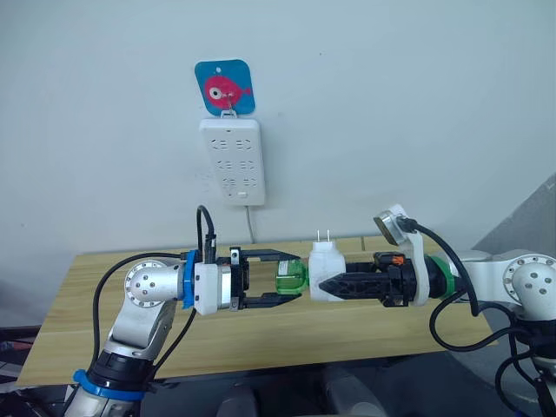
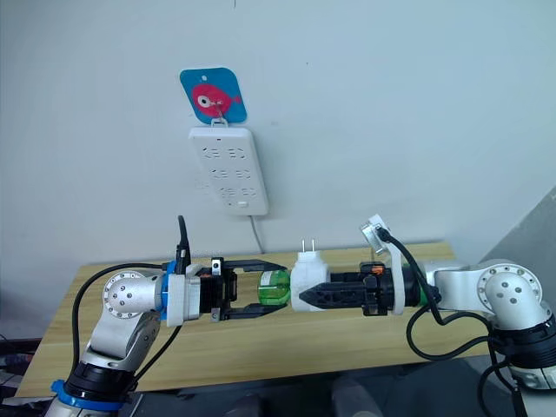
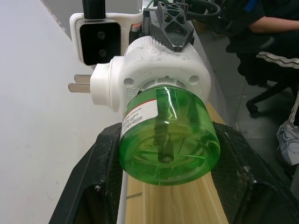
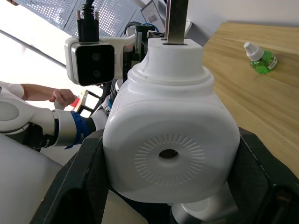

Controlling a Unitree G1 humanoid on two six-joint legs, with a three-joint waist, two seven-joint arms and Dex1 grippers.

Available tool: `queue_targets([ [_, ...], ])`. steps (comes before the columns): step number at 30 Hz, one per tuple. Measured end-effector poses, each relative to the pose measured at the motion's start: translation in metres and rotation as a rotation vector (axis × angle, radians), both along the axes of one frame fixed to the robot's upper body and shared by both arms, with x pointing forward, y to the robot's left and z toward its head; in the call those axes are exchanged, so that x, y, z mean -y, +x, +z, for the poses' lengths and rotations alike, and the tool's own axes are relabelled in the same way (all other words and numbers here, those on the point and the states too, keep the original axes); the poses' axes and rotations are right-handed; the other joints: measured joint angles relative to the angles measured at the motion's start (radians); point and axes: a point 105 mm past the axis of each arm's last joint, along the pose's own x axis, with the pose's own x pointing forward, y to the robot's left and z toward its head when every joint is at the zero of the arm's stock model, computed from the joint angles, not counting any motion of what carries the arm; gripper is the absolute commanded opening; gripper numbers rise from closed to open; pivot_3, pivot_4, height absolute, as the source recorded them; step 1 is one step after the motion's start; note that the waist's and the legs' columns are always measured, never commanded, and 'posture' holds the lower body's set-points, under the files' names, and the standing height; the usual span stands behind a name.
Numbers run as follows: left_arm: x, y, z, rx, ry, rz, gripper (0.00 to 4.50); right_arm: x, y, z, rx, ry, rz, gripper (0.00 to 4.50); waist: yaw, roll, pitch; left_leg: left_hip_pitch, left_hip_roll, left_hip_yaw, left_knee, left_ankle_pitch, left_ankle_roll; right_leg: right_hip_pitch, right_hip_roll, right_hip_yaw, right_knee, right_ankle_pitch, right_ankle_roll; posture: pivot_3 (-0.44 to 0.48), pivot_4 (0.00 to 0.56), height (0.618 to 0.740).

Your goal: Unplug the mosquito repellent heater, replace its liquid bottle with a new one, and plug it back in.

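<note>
1. Right pincer [image 1: 326,285] is clamped on the white heater [image 1: 326,271], held in the air above the desk [image 1: 130,269], prongs up.
2. Left pincer [image 1: 291,278] is closed around the green bottle [image 1: 291,278] attached to the heater.
3. A spare bottle [image 4: 259,58] lies on the desk.

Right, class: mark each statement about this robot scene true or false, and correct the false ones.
1. The small white plastic heater is plugged into the long white power strip. False: it is unplugged, held in the right hand.
2. The heater's prongs point up. True.
3. The green translucent bottle lies on the wooden table. False: it sits between the left hand's fingers, attached to the heater.
4. Another small green bottle lies on the table. True.
</note>
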Motion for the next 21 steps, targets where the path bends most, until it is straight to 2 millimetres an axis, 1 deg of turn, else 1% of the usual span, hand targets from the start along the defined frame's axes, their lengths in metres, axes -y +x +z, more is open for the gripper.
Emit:
queue_targets([
  [3,0.0,0.0,0.001,-0.013,0.006,-0.001,2.22,0.0,0.0,0.0,0.0,0.0,0.0,3.0,0.0,0.0,0.0,0.0,0.0,0.0,0.0,0.0,0.0,0.0,0.0,0.0,0.0,0.0,0.0,-0.14,0.098,0.74],
  [5,-0.001,-0.002,0.002,-0.059,0.028,-0.008,2.22,-0.001,-0.001,0.0,-0.002,0.002,0.005,3.0,0.0,0.0,0.0,0.0,0.0,0.0,0.0,0.0,0.0,0.0,0.0,0.0,0.0,0.0,0.0,-0.141,0.1,0.74],
  [7,-0.003,-0.003,0.004,-0.253,0.089,-0.007,2.22,-0.002,-0.002,-0.002,-0.01,-0.002,0.014,3.0,-0.004,-0.001,0.001,0.0,0.001,-0.002,0.0,0.0,0.0,0.0,0.001,-0.001,0.001,0.0,0.0,-0.134,0.101,0.74],
  [10,-0.003,-0.003,0.011,-0.509,0.137,0.009,2.22,-0.003,-0.002,-0.001,-0.007,0.004,0.014,3.0,-0.006,0.0,0.002,0.0,0.0,-0.003,0.0,0.0,0.0,0.0,0.001,-0.002,0.0,0.0,0.0,-0.134,0.101,0.74],
  [11,-0.003,-0.002,0.013,-0.622,0.148,0.014,2.22,-0.002,-0.001,-0.001,-0.006,0.001,0.013,3.0,-0.005,-0.001,0.002,0.0,0.0,-0.003,0.0,0.0,0.0,0.001,0.001,-0.003,0.0,0.0,0.0,-0.134,0.101,0.74],
  [13,-0.007,-0.001,0.014,-0.785,0.183,0.026,2.22,-0.001,-0.001,-0.002,-0.007,-0.013,0.009,3.0,-0.007,-0.001,0.003,0.0,0.0,-0.003,0.0,0.0,0.0,0.0,0.001,-0.003,0.0,0.0,0.0,-0.135,0.102,0.74],
  [19,-0.012,-0.002,0.02,-1.168,0.206,0.038,2.22,0.0,-0.002,-0.003,-0.011,-0.018,0.018,3.0,-0.012,-0.002,0.005,0.0,0.0,-0.004,-0.001,0.0,0.0,0.0,0.001,-0.004,0.0,-0.001,0.0,-0.139,0.103,0.74],
  [21,-0.013,0.0,0.023,-1.253,0.202,0.037,2.22,0.0,-0.002,-0.002,-0.006,-0.012,0.015,3.0,-0.014,-0.002,0.005,-0.001,0.0,-0.004,-0.001,0.0,0.0,0.0,0.001,-0.004,0.0,-0.001,0.0,-0.141,0.102,0.74],
])
